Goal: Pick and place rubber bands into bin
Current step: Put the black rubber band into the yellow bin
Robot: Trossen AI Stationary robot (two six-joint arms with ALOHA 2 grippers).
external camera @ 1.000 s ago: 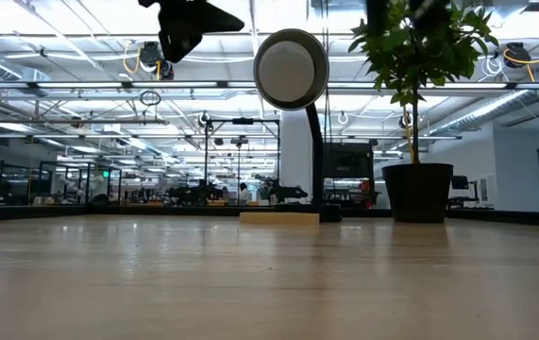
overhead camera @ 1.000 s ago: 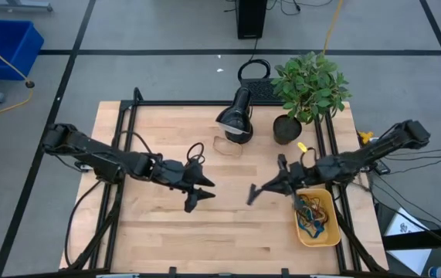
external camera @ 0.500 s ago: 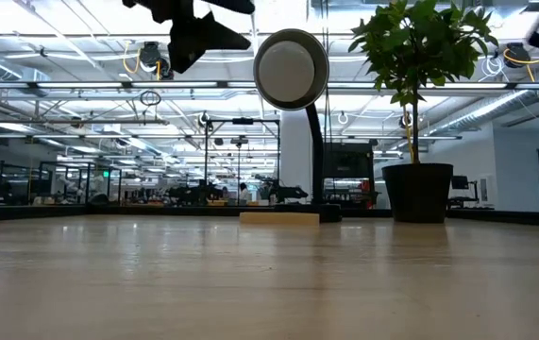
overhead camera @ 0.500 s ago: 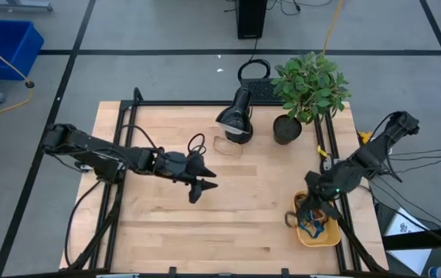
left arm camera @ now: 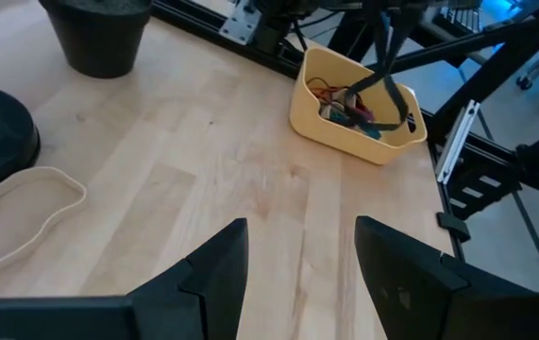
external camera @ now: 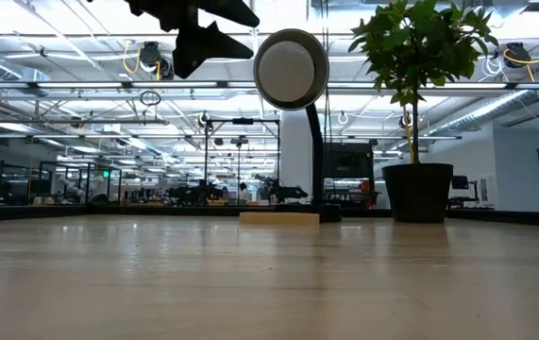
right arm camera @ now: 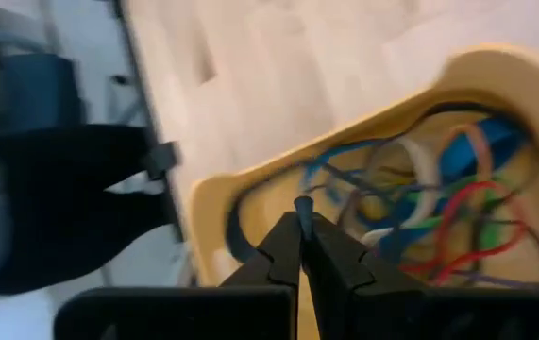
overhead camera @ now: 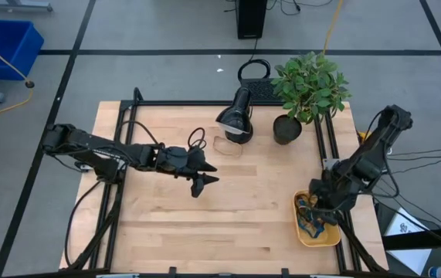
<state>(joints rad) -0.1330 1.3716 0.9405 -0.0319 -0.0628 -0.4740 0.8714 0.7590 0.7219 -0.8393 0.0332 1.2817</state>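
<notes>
Right end effector (right arm camera: 304, 210) closed over bin (right arm camera: 214, 194) of rubber bands (right arm camera: 439, 203); left end effector (left arm camera: 299, 260) open mid-table.

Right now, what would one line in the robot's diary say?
right gripper: shut, above bin | rubber bands: in bin | left gripper: open, empty, mid-table | tan band: on table by lamp

The bin (overhead camera: 317, 233) sits at the table's (overhead camera: 166, 232) near right corner, with the rubber bands (overhead camera: 310, 218) inside it. The right gripper (overhead camera: 318, 210) hangs over the bin. The left gripper (overhead camera: 202, 182) hovers mid-table. At the far edge, the lamp (overhead camera: 235, 116) stands left of the potted plant (overhead camera: 307, 89).
</notes>
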